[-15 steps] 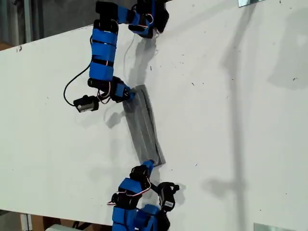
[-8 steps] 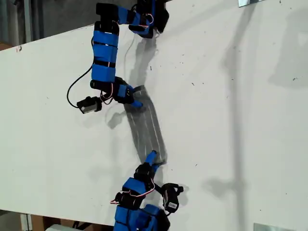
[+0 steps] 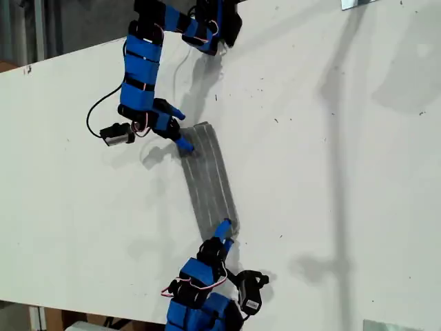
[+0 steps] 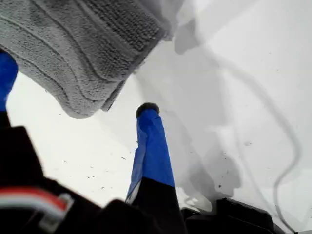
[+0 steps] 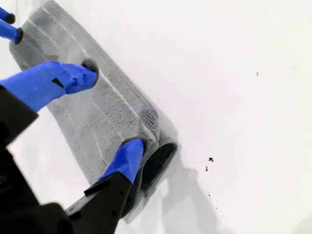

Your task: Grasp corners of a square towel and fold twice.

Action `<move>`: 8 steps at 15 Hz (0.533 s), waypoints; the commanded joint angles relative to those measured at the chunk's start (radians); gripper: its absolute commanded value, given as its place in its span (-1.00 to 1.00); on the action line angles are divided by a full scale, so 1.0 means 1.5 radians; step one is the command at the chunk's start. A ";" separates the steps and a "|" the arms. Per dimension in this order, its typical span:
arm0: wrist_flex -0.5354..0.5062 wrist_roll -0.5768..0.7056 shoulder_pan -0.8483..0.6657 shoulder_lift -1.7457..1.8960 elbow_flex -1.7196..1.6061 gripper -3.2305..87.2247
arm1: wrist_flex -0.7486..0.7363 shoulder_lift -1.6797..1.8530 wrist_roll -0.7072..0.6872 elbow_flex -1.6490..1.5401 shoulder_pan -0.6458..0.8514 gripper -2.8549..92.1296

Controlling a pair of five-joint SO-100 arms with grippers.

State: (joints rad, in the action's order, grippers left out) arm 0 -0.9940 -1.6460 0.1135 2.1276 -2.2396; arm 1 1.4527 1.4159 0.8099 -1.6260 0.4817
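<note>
The grey striped towel [image 3: 209, 178] lies folded into a long narrow strip on the white table [image 3: 331, 165]. My first gripper [image 3: 179, 129] hangs open at the strip's upper end in the exterior view, beside its edge. In the first wrist view a rounded corner [image 4: 80, 105] of the towel sits just off my first gripper [image 4: 75, 83], not pinched. My second gripper [image 3: 224, 229] is at the strip's lower end. In the second wrist view the towel [image 5: 92, 112] runs away from my second gripper [image 5: 112, 107], which is open and straddles the layered end.
A black cable [image 3: 95, 117] loops from the upper arm to its wrist camera. Metal plates sit at the exterior view's top right [image 3: 358, 3] and bottom right [image 3: 389, 325]. The table's far edge [image 3: 62, 55] slants across that view's upper left.
My first gripper has let go of the towel's upper end, opened and drawn back toward the exterior view's left. My second gripper has shifted slightly along the lower end. The strip lies flatter.
</note>
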 commanded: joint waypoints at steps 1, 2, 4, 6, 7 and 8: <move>-0.017 -0.016 0.003 0.035 0.005 -0.35 | -0.046 -0.017 -0.016 -0.013 0.022 0.09; -0.013 -0.027 0.003 0.056 -0.024 -0.35 | -0.075 -0.060 -0.016 -0.017 0.024 0.12; -0.013 -0.061 0.003 0.136 -0.096 -0.36 | -0.109 -0.101 -0.013 -0.015 0.009 0.14; -0.010 -0.108 0.004 0.299 -0.231 -0.37 | -0.107 -0.096 0.005 -0.008 -0.021 0.12; -0.003 -0.127 0.007 0.391 -0.303 -0.37 | -0.108 -0.097 0.011 -0.015 -0.031 0.08; -0.008 -0.141 0.008 0.469 -0.361 -0.37 | -0.116 -0.099 0.022 -0.036 -0.037 0.05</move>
State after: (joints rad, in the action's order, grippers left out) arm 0 -1.0170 -1.8254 0.1135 2.6707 -2.7013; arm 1 1.2793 1.2502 0.8237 -1.6720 0.4418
